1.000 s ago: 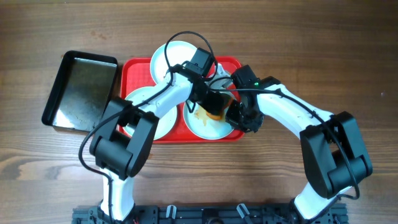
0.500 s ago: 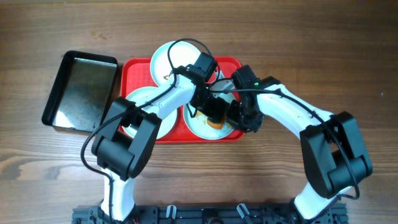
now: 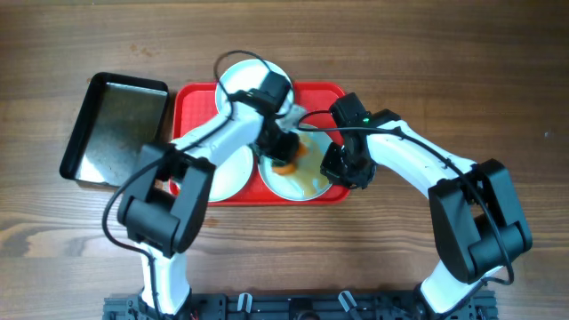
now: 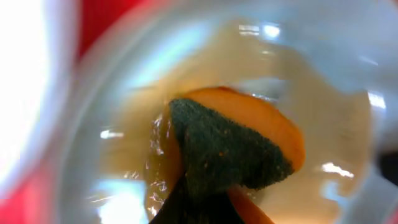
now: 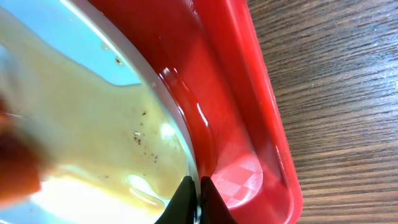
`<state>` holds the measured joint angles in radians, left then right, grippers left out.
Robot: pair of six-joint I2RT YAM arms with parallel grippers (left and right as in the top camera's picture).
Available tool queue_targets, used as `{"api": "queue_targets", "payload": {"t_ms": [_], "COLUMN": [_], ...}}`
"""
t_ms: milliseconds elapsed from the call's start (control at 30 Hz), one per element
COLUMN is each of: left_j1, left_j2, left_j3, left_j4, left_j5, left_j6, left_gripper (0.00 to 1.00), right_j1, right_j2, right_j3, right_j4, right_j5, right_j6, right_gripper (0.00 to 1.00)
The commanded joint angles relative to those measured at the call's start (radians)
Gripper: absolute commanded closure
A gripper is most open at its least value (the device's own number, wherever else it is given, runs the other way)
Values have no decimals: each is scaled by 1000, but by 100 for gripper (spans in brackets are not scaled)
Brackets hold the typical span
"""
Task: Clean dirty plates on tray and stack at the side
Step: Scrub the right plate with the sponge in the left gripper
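Three pale plates lie on the red tray: one at the back, one at the front left, one at the front right. My left gripper is shut on an orange sponge with a dark green scouring face and presses it onto the wet, yellowish front-right plate. My right gripper is shut on that plate's right rim, beside the tray's right wall. Small dark specks dot the plate's wet surface.
A black metal pan lies on the wooden table left of the tray. The two grippers are close together above the tray's right half.
My left gripper has dragged the sponge from the plate's middle toward its left. More of the wet plate shows. The right gripper has stayed on the rim.
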<state>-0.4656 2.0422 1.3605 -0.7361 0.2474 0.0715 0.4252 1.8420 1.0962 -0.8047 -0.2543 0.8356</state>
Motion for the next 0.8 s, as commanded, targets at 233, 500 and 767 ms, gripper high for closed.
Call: {"api": "queue_targets", "payload": {"t_ms": [233, 500, 767], "left_j1": [39, -183, -182], "left_j2": [39, 39, 39], "left_j3": [-38, -38, -39], "left_j4": [13, 33, 36], "left_j5": [-142, 179, 125], "left_j6": [-48, -28, -59], "left_gripper": [96, 96, 96], "right_j1": [4, 4, 4], "right_j2": [20, 20, 20], "right_j3": [-9, -9, -9], "right_j4": [-9, -3, -9], "right_j5": [18, 18, 17], "right_j6": [-24, -24, -23], "right_gripper": [96, 96, 96]}}
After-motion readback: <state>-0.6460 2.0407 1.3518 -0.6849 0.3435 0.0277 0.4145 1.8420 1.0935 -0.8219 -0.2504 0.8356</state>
